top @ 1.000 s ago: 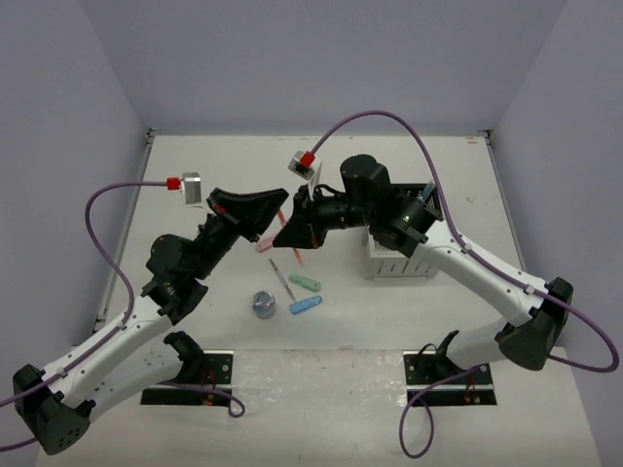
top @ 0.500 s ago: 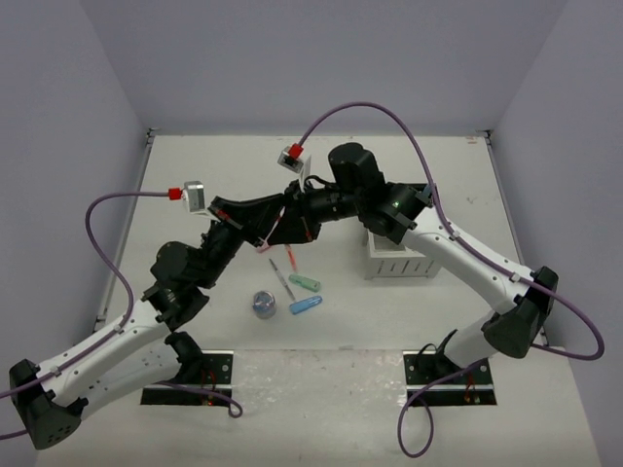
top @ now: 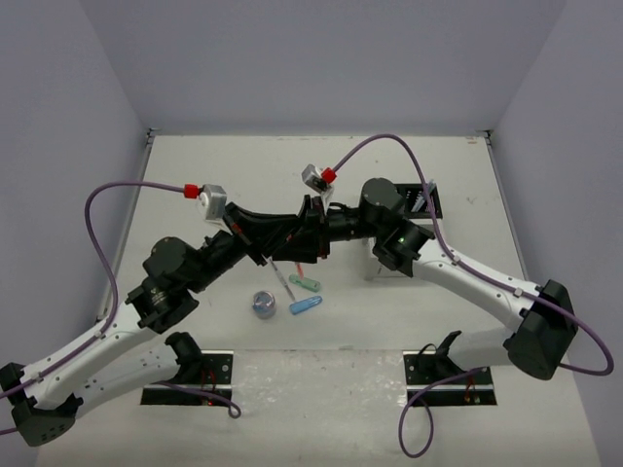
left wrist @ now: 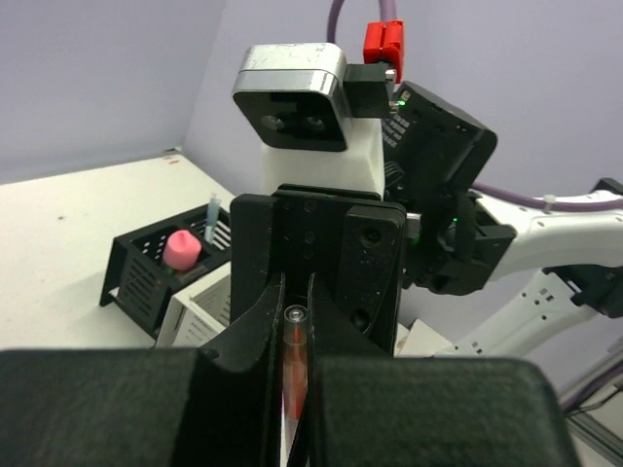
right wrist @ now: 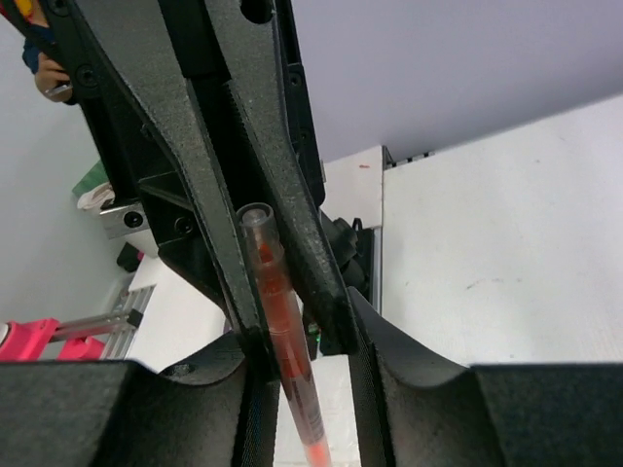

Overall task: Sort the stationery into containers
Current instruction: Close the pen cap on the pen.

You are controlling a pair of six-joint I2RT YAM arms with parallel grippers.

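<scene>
Matte tabletop (top: pixel 195 165): left gripper (left wrist: pixel 295 342) pinches translucent pen (right wrist: pixel 276 297).

Table (top: pixel 195 165) — roll (top: pixel 264 304), pen (top: pixel 283 281), mint capsule (top: pixel 307 282), blue capsule (top: pixel 306 305), black box (left wrist: pixel 136 282), white box (left wrist: pixel 195 309).

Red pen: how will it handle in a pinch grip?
The red pen looks stiff: it runs straight with no sag. Its barrel looks smooth and glossy, so it may slip lengthwise. Thin and round, it would probably roll if set down.
</scene>
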